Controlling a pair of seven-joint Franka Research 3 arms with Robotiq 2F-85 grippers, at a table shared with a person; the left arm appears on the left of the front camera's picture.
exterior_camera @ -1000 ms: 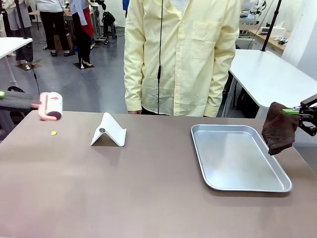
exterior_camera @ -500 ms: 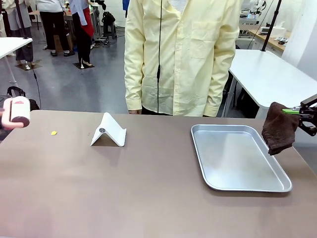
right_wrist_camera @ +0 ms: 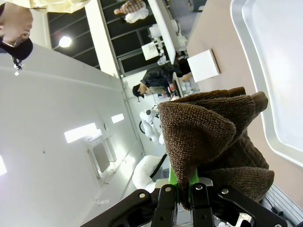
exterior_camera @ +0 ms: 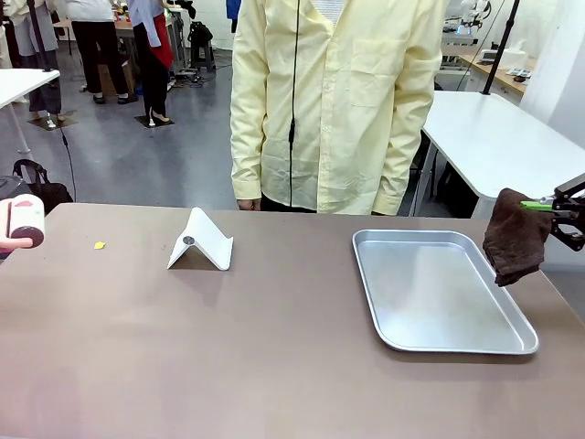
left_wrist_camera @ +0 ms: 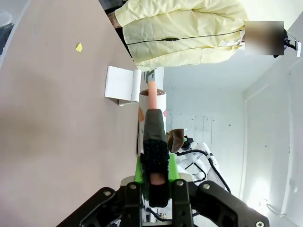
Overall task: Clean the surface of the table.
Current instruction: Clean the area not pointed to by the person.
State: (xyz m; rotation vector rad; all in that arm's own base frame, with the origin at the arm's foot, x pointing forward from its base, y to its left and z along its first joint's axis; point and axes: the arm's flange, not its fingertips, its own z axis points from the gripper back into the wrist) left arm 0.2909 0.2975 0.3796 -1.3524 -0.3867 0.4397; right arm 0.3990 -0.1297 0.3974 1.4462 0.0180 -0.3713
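The taupe-brown table [exterior_camera: 274, 357] carries a small yellow scrap [exterior_camera: 99, 245] near its far left. At the table's left edge a pink-and-white lint roller [exterior_camera: 23, 221] hangs in the air. In the left wrist view my left gripper [left_wrist_camera: 156, 163] is shut on the roller's black handle [left_wrist_camera: 155, 142], with the roller head [left_wrist_camera: 151, 106] pointing away and the scrap [left_wrist_camera: 79, 47] far off on the table [left_wrist_camera: 57, 123]. My right gripper [exterior_camera: 551, 208] is shut on a brown cloth [exterior_camera: 515, 238], which hangs beyond the table's right edge. The cloth [right_wrist_camera: 208, 137] bunches over that gripper [right_wrist_camera: 185, 189].
A white folded stand [exterior_camera: 201, 240] sits left of centre near the far edge. A silver tray [exterior_camera: 439, 320] lies at the right. A person in a pale yellow coat [exterior_camera: 334, 101] stands at the far side. A white-topped table [exterior_camera: 498, 137] stands behind on the right.
The lint roller has moved left, from over the table's far-left corner out to the left edge, and a little lower. The right gripper and cloth have not moved.
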